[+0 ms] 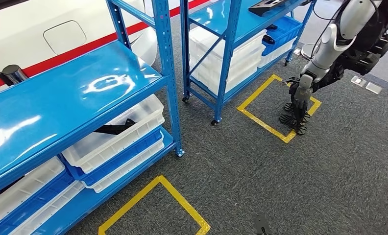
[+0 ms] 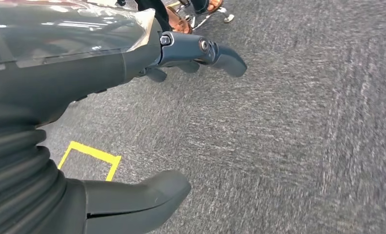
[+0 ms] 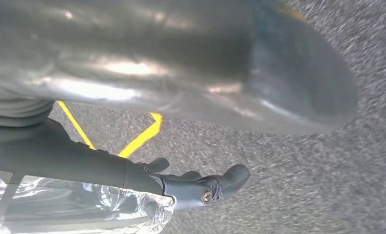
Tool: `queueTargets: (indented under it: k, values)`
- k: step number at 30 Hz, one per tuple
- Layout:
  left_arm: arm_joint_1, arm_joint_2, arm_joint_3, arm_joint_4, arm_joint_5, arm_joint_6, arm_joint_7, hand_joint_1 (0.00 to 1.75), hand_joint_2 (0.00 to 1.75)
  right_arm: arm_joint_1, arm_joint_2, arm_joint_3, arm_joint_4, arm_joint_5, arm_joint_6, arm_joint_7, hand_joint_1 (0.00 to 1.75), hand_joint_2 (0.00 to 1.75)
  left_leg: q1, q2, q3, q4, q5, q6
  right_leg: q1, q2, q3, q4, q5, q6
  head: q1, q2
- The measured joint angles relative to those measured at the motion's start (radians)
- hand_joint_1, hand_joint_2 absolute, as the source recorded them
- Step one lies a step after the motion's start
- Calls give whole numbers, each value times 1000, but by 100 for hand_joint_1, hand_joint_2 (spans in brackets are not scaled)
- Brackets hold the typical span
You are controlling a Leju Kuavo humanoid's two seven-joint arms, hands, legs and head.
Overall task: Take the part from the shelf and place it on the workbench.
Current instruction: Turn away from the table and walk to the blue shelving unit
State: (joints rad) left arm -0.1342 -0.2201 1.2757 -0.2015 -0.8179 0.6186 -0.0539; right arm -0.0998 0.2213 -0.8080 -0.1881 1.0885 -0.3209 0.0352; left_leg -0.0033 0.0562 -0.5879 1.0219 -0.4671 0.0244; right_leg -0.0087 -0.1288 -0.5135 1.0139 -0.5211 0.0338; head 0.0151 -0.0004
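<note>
Shelf [image 1: 74, 103]: glossy blue metal decks, white ribbed plastic bins [image 1: 118, 134].

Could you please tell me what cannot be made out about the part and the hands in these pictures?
- Black part in the white bin, head view: the blue shelf above covers most of it, so its shape is unclear.
- Dark object at the shelf's far edge, head view: too small to identify.
- Right hand, right wrist view: its own blurred thumb, close to the lens, hides part of it.
- Left hand, left wrist view: the picture's edge crops the thumb.
</note>
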Motion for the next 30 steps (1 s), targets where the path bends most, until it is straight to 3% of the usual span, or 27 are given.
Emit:
queueTargets:
  k: [2, 4, 6, 7, 8, 10, 11, 13, 15, 17, 19, 21, 22, 23, 24, 26, 28, 30]
  values:
    - [0, 0, 0, 0, 1, 0, -1, 0, 175, -2, 0, 0, 0, 1, 1, 0, 0, 0, 5, -24, 6, -12, 9, 13, -1, 34, -11, 33, -22, 4, 1, 0]
    - [-2, 1, 0, 0, 2, 0, -2, 0, 175, 0, -1, 0, 0, 2, 2, 0, 0, 0, 9, -51, 7, -17, 15, 22, -4, 95, -63, 145, -74, -3, 4, 0]
    - [-2, 0, 0, 0, 3, 0, -2, 0, 175, 5, -3, 0, 0, 2, 2, -1, 0, 0, 9, -83, 5, -16, 17, 24, -4, 120, -126, 264, -112, -4, 4, 0]
    - [-1, 0, 0, 0, 5, 0, -2, 0, 175, 6, -4, 0, 0, 3, 2, -1, 0, 0, 9, -99, 6, -16, 17, 24, -5, 123, -138, 281, -110, 1, 4, 0]
    - [-1, 0, 0, 0, 8, -1, -2, 0, 175, 7, -5, 0, 0, 4, 3, -2, 0, 0, 9, -114, 7, -15, 17, 23, -6, 126, -131, 257, -91, 10, 4, 0]
    - [0, 0, 0, 0, 12, -2, -3, 0, 175, 6, -7, 0, 0, 6, 3, -3, 0, 0, 11, -144, 8, -12, 16, 18, -13, 154, -76, 122, -27, 28, 4, 0]
    - [0, 0, 0, 0, 13, -3, -3, 0, 175, 5, -8, 0, 0, 6, 4, -3, 0, 0, 10, -157, 8, -10, 14, 13, -15, 171, -50, 59, -2, 31, 4, 0]
    - [1, 0, 1, 0, 14, -4, -7, 0, 175, 3, -8, 0, 0, 6, 4, -4, 0, 0, 7, -175, 4, -7, 12, 1, -16, 190, -27, 4, 17, 20, 4, 0]
    - [5, 1, 1, 0, 14, -4, -12, 0, 175, 1, -8, -1, 0, 5, 4, -4, 0, 0, 9, -185, 0, -9, 14, -9, -14, 171, -23, 3, 20, 2, 3, 0]
    - [7, 2, 1, 0, 14, -5, -14, 0, 175, -1, -7, -2, 0, 4, 4, -4, 0, 0, 10, -144, -14, 19, -4, -19, -19, 152, -20, 0, 24, -13, 1, 0]
    - [5, 3, 1, 0, 15, -6, -16, 0, 175, 2, -7, -4, 0, 4, 4, -5, 0, 0, 9, -85, -64, 123, -63, -27, -18, 128, -19, -1, 22, -24, -3, 0]
    - [5, 3, 1, 0, 17, -8, -18, 0, 175, 5, -7, -6, 0, 4, 4, -8, 0, 0, 12, -66, -128, 248, -115, -32, -13, 98, -19, -1, 19, -30, -4, 0]
    - [5, 3, 1, 0, 18, -8, -19, 0, 175, 6, -7, -8, 0, 4, 4, -10, 0, 0, 14, -63, -143, 275, -118, -33, -12, 84, -18, -1, 17, -32, -4, 0]
    - [6, 4, 1, 0, 20, -9, -19, 0, 175, 5, -7, -9, 0, 5, 4, -12, 0, 0, 14, -59, -137, 263, -101, -33, -11, 71, -17, -1, 16, -33, -4, 0]
    - [7, 5, 1, 0, 21, -9, -19, 0, 175, 4, -7, -10, 0, 6, 4, -13, 0, 0, 14, -51, -112, 214, -70, -30, -11, 59, -14, -1, 13, -33, -4, 0]
    - [5, 6, 1, 0, 25, -9, -19, 0, 175, 3, -5, -11, 0, 11, 5, -15, 0, 0, 8, 1, -37, 77, -13, -20, -5, 37, -6, 0, 7, -27, -4, 0]
    - [1, 7, 1, 0, 29, -9, -19, 0, 175, 1, -6, -12, 0, 18, 10, -16, 0, 0, -1, 34, -2, 7, 4, -9, 2, 17, 1, 0, 0, -18, -3, 0]
    - [-1, 6, 2, 0, 32, -7, -19, 0, 175, -3, -8, -12, 0, 23, 17, -15, 0, 0, -6, 12, -3, 0, 3, 0, 4, -5, 9, -5, -4, -9, -2, 0]
